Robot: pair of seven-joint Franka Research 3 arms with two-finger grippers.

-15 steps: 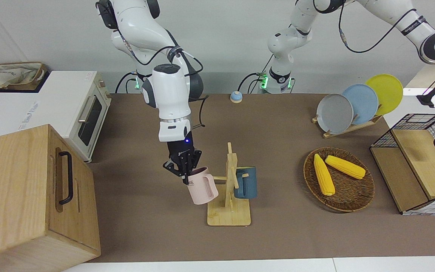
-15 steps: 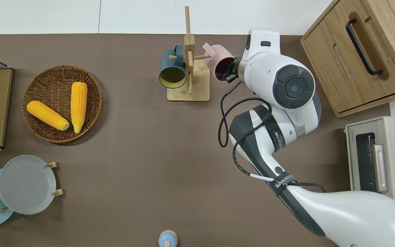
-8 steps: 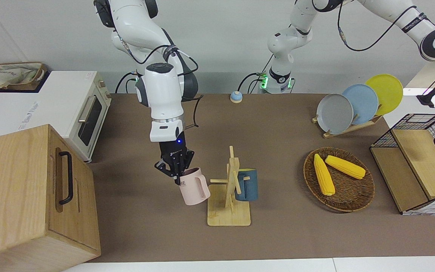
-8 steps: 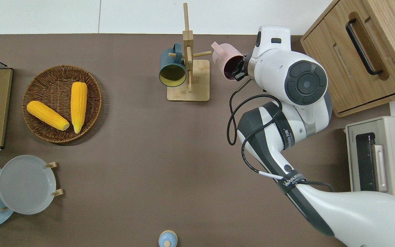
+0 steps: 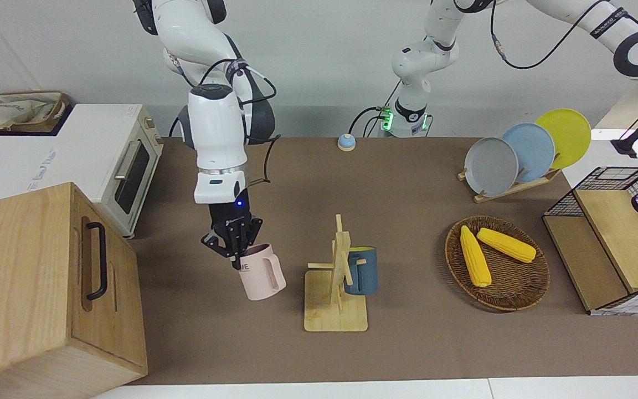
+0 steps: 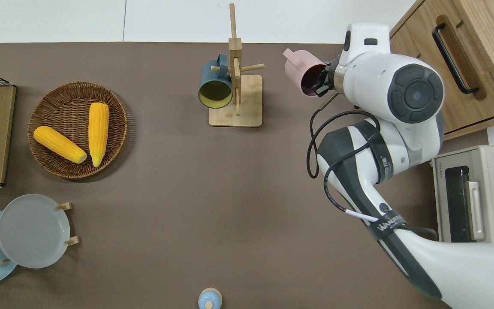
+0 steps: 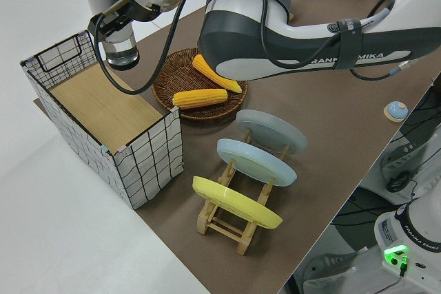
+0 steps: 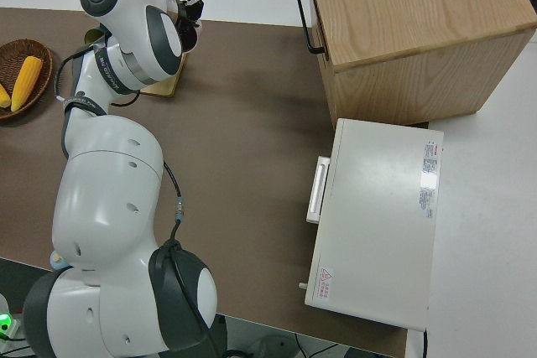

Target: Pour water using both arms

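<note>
Nearest the robots, I see a small blue bell (image 5: 346, 142) at the edge of the brown mat (image 5: 407, 194), with a wide stretch of bare mat farther out from it. A white toaster oven (image 5: 103, 155) sits at the right arm's end. At the left arm's end a wooden rack holds three plates (image 5: 490, 166) on edge: grey, blue and yellow.

Farther out, a wicker basket (image 5: 518, 305) holds two corn cobs (image 5: 475, 256). Beside it, at the table's end, stands a wire crate (image 7: 148, 153) with a wooden shelf inside. The left gripper (image 7: 114, 29) hangs over that crate, its arm stretched low and long across the table. A white container with a clear lower end hangs upright between its fingers, gripped around the middle.

Farther still, a wooden mug rack (image 5: 334, 310) stands upright on its square base, close to the mat's farthest edge. A blue mug (image 5: 362, 272) hangs on a peg on the side toward the left arm. The pegs on the side toward the right arm are bare.

The right gripper (image 5: 234, 252) points down from a bent elbow, wrist nearly vertical. It pinches the rim of a pink mug (image 5: 262, 274), which hangs tilted in the air, handle toward the rack. The overhead view shows the mug over bare mat, between the rack and a large wooden cabinet (image 5: 47, 288), apart from both. The arm's wrist housing overlaps the cabinet's corner in that view, so room is tight on that side.
</note>
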